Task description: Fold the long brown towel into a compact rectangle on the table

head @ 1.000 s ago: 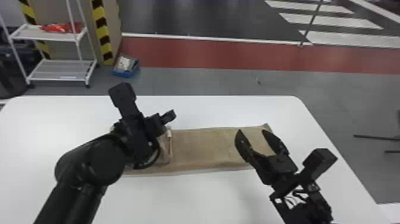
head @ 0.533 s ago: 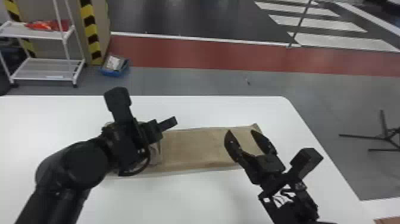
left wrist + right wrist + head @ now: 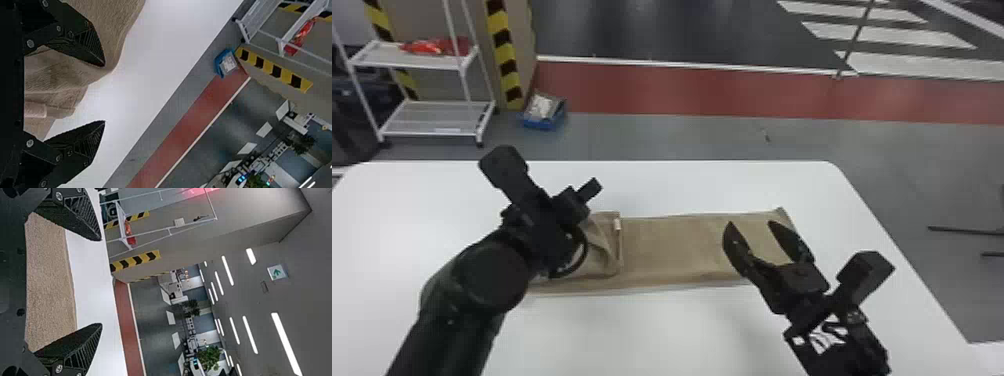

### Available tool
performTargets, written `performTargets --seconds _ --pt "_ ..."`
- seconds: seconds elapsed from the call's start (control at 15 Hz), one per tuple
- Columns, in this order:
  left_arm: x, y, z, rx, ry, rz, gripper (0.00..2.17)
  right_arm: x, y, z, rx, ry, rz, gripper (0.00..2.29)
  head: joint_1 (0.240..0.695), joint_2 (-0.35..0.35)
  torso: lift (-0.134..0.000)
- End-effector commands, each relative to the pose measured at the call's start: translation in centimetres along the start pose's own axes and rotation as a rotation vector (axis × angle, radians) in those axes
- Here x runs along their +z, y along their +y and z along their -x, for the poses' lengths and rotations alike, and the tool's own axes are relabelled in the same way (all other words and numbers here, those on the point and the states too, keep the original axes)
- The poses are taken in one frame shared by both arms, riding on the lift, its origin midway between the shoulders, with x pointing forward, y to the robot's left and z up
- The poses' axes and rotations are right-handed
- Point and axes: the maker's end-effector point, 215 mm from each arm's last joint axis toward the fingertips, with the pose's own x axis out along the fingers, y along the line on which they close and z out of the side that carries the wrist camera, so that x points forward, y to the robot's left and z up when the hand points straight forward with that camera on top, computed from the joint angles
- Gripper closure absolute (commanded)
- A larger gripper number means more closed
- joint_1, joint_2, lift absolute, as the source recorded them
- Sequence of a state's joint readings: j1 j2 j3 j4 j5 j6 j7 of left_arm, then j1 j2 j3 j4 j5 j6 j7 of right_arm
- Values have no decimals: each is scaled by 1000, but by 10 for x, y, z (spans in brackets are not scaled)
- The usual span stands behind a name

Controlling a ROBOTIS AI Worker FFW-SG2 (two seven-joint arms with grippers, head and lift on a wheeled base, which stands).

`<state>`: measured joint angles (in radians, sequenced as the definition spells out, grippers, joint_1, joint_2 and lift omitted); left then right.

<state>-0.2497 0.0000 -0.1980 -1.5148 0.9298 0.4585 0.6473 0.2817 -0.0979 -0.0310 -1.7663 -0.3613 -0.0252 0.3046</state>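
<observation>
Jaws spread wide and empty, the left gripper [image 3: 105, 93] hangs by the folded left end of the towel [image 3: 677, 245], likely to tidy that layer. Flat fabric runs right across the desk [image 3: 652, 335] toward the right gripper [image 3: 751, 223], jaws parted, empty, seemingly poised for the far end.

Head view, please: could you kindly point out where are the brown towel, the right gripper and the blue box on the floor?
Brown towel [image 3: 677, 247]: head view, on its flat, unbunched stretch.
Right gripper [image 3: 751, 223]: head view, midway between the tips of its open jaws.
Blue box [image 3: 538, 123]: head view, on its near wall.
</observation>
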Motion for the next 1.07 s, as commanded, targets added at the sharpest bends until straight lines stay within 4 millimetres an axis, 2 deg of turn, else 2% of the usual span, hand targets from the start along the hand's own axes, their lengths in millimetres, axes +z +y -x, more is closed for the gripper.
performTargets --seconds 0.0,0.2,0.33,0.47,0.53,0.67,0.73,0.87,1.0 --pt "18 -10 1 -19 -81 18 431 0 4 -2 11 2 8 110 695 -106 -120" --pt "6 -31 3 -103 -51 3 427 -5 17 -2 44 14 8 130 695 -87 -120" --pt "-4 -34 3 -120 -20 -19 427 -9 19 -2 50 24 12 144 695 -93 -120" --pt "-31 -31 8 -162 43 -106 427 -11 24 -2 71 32 9 228 695 -102 -120" --pt "-26 -16 11 -134 11 -139 427 -14 35 -4 95 37 10 286 695 -107 -120" --pt "-1 5 17 -65 -92 -246 424 -23 67 -11 151 58 28 289 695 -103 -120" --pt "27 23 24 -14 -183 -291 340 -33 86 -17 184 89 38 289 695 -86 -120" --pt "84 49 49 77 -396 -340 323 -46 124 -29 235 125 76 289 695 -2 -120" --pt "135 83 77 139 -555 -388 323 -62 151 -41 264 167 113 289 695 84 -120"
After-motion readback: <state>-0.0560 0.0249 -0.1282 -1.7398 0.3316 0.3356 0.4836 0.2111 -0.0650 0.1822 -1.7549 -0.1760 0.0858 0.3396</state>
